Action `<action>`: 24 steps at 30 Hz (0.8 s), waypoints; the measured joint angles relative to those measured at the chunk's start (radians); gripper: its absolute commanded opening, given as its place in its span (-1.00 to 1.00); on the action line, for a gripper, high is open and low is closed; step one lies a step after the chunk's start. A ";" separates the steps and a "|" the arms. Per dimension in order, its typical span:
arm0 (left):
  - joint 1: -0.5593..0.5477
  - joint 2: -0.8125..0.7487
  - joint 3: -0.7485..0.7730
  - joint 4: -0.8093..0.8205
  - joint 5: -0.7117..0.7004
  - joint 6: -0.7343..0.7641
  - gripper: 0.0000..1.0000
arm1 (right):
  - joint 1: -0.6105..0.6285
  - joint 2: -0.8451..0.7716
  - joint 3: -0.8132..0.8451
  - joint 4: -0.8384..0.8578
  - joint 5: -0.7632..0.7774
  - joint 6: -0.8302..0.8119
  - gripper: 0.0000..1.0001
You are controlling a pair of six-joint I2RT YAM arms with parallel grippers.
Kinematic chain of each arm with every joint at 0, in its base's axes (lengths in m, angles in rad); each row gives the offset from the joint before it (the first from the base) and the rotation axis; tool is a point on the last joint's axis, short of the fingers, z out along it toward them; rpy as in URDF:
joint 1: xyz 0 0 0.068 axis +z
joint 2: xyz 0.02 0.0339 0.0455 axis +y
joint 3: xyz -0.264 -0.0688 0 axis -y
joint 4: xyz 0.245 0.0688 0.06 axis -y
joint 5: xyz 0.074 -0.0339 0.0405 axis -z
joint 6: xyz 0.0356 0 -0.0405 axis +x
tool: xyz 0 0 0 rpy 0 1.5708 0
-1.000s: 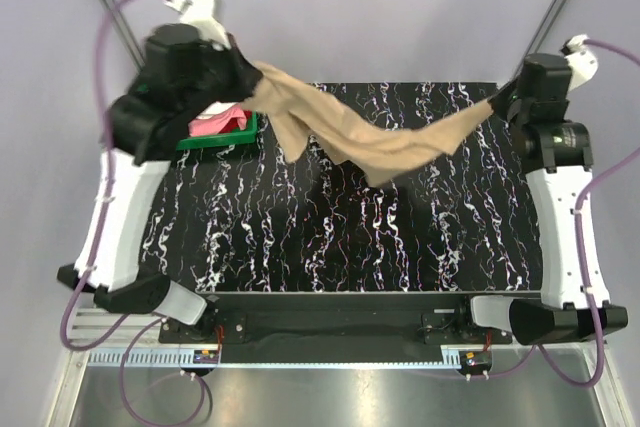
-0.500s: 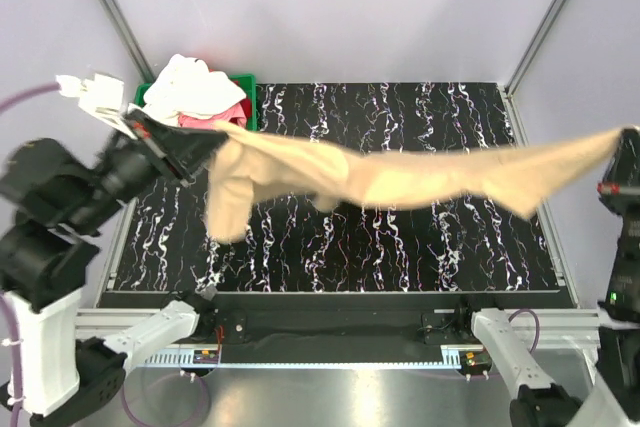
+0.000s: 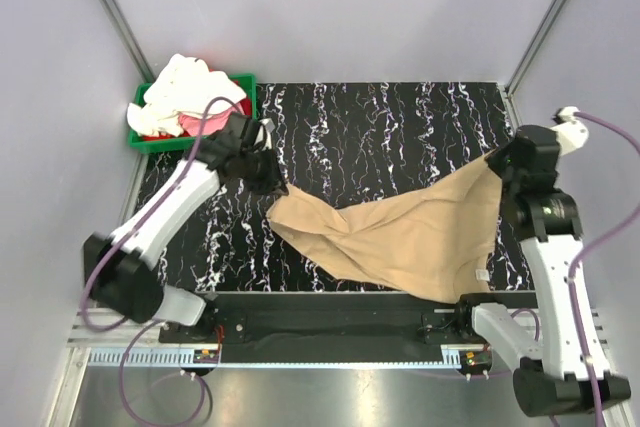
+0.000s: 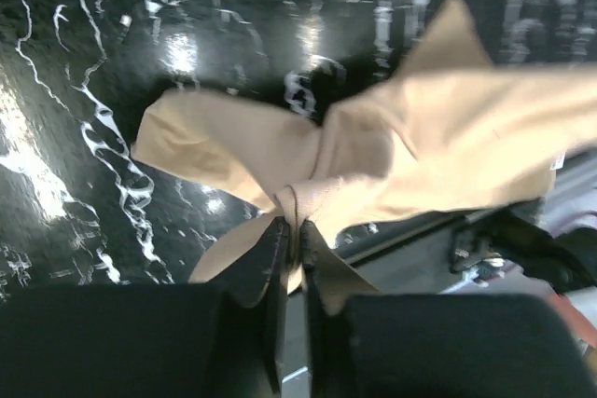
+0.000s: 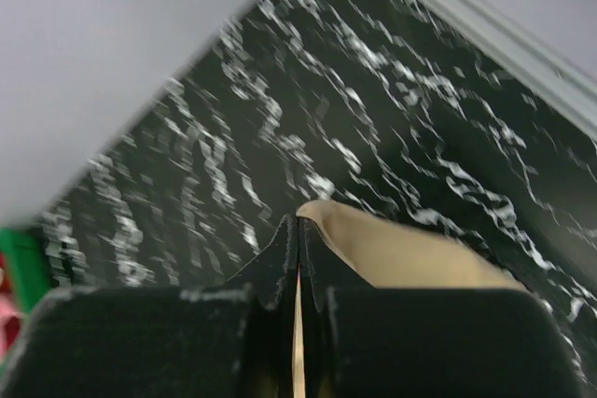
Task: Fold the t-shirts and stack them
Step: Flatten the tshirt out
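Tan t-shirt (image 3: 400,237) is out of the bin and strung between both arms over the near-right part of the worktop (image 3: 380,127), its loose middle sagging toward the near edge. I cannot tell whether that middle lies on the surface or hangs just above it. Left gripper (image 3: 268,179) is at the garment's left end, toward the middle of the left half. In the wrist view its jaws stand close together with a gathered knot of cloth pinched at the tips. Right gripper (image 3: 500,162) is up near the right edge, jaws fully closed on a thin fold of the same shirt's hem or corner. The cloth is crumpled and twisted between the two grips, not flat: no fold line made, no sleeves tucked. Cream-white t-shirt (image 3: 185,82) is heaped in the green bin (image 3: 245,97) at the far-left corner, spilling over the rim. Pink and red t-shirts are underneath it, only patches showing. My read is that this is an early stage. The first shirt is being laid out for flattening, nothing is folded, no stack is started, and at least three shirts are yet to be fetched.
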 measured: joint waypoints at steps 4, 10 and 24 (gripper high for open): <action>0.052 0.216 -0.002 0.094 0.023 0.022 -0.20 | 0.000 0.058 -0.178 0.059 -0.003 0.005 -1.00; 0.109 0.466 0.005 0.159 -0.036 0.026 -0.03 | 0.000 0.162 -0.254 0.172 -0.003 0.006 -1.00; 0.161 0.197 -0.299 0.278 -0.117 -0.032 -0.21 | -0.001 0.192 -0.252 0.246 0.014 -0.005 -1.00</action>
